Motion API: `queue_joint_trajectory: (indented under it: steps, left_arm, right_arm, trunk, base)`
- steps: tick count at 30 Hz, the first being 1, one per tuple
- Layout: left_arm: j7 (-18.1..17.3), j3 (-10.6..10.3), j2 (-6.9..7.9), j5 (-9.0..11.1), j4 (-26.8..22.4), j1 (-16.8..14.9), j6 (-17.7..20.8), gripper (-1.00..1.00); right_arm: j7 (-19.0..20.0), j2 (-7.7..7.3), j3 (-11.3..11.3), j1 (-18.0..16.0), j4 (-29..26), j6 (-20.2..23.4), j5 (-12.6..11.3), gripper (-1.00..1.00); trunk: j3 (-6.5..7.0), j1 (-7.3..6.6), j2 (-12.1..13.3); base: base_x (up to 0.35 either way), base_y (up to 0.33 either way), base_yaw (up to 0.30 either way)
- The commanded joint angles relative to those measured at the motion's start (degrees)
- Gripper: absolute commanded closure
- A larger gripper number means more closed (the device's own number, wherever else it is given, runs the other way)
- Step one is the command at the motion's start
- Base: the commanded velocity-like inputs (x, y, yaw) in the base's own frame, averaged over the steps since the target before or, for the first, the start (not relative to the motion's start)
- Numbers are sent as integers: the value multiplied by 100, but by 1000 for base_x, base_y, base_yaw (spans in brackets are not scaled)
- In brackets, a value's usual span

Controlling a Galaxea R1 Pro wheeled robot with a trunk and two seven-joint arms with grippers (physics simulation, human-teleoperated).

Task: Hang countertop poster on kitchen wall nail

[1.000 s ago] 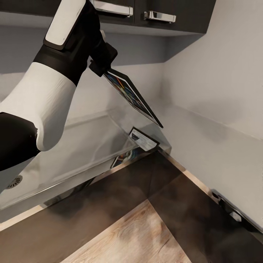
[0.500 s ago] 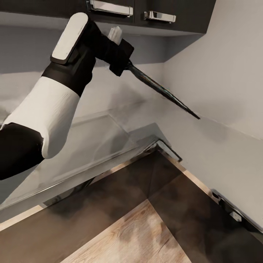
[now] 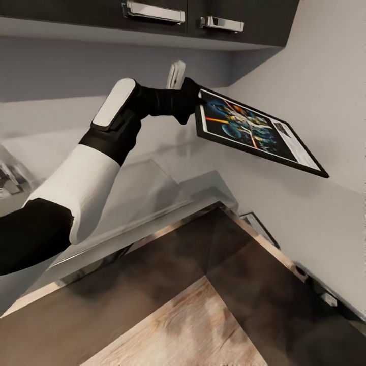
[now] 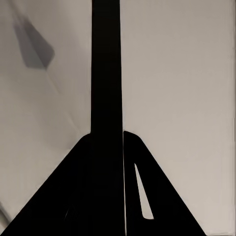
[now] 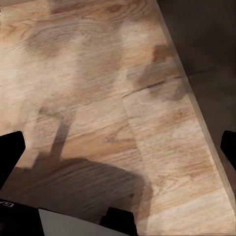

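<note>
The left end effector (image 3: 195, 104) is clamped on one short edge of the poster (image 3: 256, 132), and the poster is up in the air, well above the pale worktop (image 3: 152, 188) and close to the grey wall (image 3: 315, 86) in the corner. Its picture side faces up and toward the robot, and it slopes down away from the hand. In the left wrist view the frame shows as a thin dark bar (image 4: 106, 73) pinched between the two fingers (image 4: 140, 196).

The step in hand looks like carrying the poster to a nail. No nail can be seen on the wall here, so the robot should first find one. It should keep the squeeze firm — the poster is held only at one end and could swing or slip. It should then turn the poster flat against the wall, with the top near the nail, and go slowly so the far corner does not bump the wall.

The right end effector (image 5: 118, 147) hangs over the wood floor (image 5: 98, 73) with its fingers wide apart, holding nothing.

Half a second ago the poster was seen edge-on, like a thin line — now it has turned so its picture shows, and the arm has reached further right.
</note>
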Motion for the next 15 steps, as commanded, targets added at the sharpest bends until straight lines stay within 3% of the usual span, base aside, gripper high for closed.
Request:
queue_joint_trajectory:
  steps: [1, 15]
  left_arm:
    - [31, -1, 0, 53, -9, 8, 5, 100]
    - [-154, 0, 0, 57, -27, 118, 25, 100]
  right_arm:
    - [-53, -5, 47, -3, 1, -5, 5, -100]
    - [-59, -5, 52, -2, -8, -14, 5, -100]
  trunk:
    - [-5, -2, -3]
    - [-5, -2, -3]
  base:
    - [-245, 0, 0]
    - [-316, 0, 0]
